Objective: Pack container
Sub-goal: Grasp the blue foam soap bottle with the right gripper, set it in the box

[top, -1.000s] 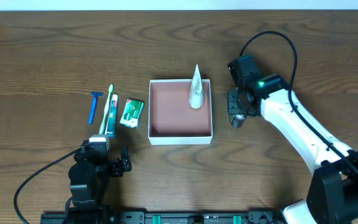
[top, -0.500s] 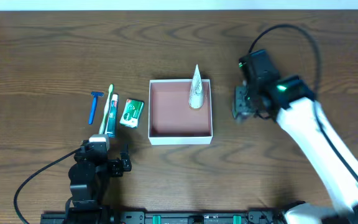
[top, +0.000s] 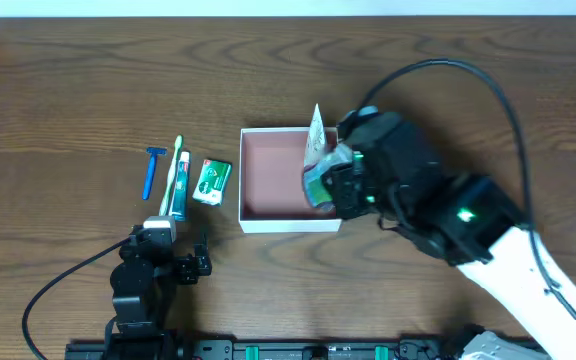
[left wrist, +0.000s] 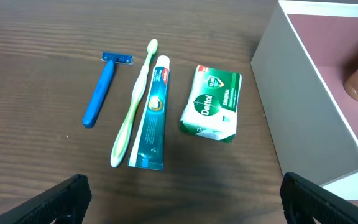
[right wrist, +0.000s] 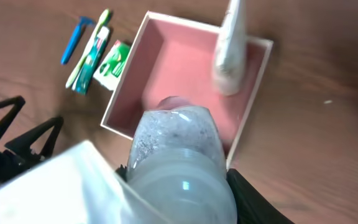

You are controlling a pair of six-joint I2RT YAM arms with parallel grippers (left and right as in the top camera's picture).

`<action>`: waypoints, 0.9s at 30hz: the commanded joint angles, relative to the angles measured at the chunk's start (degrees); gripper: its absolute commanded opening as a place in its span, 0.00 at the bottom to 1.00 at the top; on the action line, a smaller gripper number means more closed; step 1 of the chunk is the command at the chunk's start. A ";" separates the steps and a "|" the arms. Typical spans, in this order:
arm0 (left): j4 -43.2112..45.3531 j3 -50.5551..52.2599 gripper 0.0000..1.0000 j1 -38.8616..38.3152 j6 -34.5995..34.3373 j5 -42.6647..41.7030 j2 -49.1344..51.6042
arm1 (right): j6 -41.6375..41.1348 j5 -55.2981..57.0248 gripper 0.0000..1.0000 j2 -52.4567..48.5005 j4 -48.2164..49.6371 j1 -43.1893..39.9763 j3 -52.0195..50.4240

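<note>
The container (top: pixel 290 225) is a shallow white-walled square box with a pinkish-brown inside, at mid table. A white tube (top: pixel 315 135) stands on its cap in its far right part. My right gripper (top: pixel 326 186) is raised above the container's right side, shut on a clear rounded bottle (top: pixel 318 182). In the right wrist view the bottle (right wrist: pixel 179 149) fills the jaws (right wrist: pixel 179 190) above the container (right wrist: pixel 124 81) and the tube (right wrist: pixel 229 50). My left gripper (top: pixel 168 262) rests open and empty near the front edge; its fingers stand wide apart in the left wrist view (left wrist: pixel 182 199).
Left of the container lie a blue razor (top: pixel 152 170), a green toothbrush (top: pixel 175 165), a toothpaste tube (top: pixel 179 190) and a green soap packet (top: pixel 211 181). They also show in the left wrist view, with the soap (left wrist: pixel 211 103) nearest the container wall (left wrist: pixel 309 106).
My right arm has risen from the table right of the container and swung left over its right side, with the clear bottle in its jaws. The left arm has not moved.
</note>
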State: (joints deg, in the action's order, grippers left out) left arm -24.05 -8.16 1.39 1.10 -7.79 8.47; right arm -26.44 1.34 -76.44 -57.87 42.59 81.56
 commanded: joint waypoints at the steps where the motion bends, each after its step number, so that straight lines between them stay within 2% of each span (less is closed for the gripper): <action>1: -0.24 1.09 0.98 -0.20 -0.50 -0.74 -0.37 | -2.27 0.11 0.40 -2.60 2.29 1.33 0.44; 8: -0.24 1.09 0.98 -0.20 -0.50 -0.74 -0.37 | -2.25 0.96 0.40 -10.62 5.25 1.31 0.44; 15: -0.24 1.09 0.98 -0.20 -0.50 -0.74 -0.37 | -2.25 9.81 0.40 -19.15 5.18 1.25 0.09; 23: -0.24 1.09 0.98 -0.20 -0.50 -0.74 -0.37 | -2.69 9.84 0.47 -25.00 5.20 1.36 0.07; 27: -0.24 1.09 0.98 -0.20 -0.50 -0.74 -0.37 | -3.58 9.77 0.58 -25.44 5.22 1.31 0.07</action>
State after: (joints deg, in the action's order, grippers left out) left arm -24.03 -8.16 1.39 1.10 -7.79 8.47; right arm -28.60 11.33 -100.42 -52.34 43.31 81.34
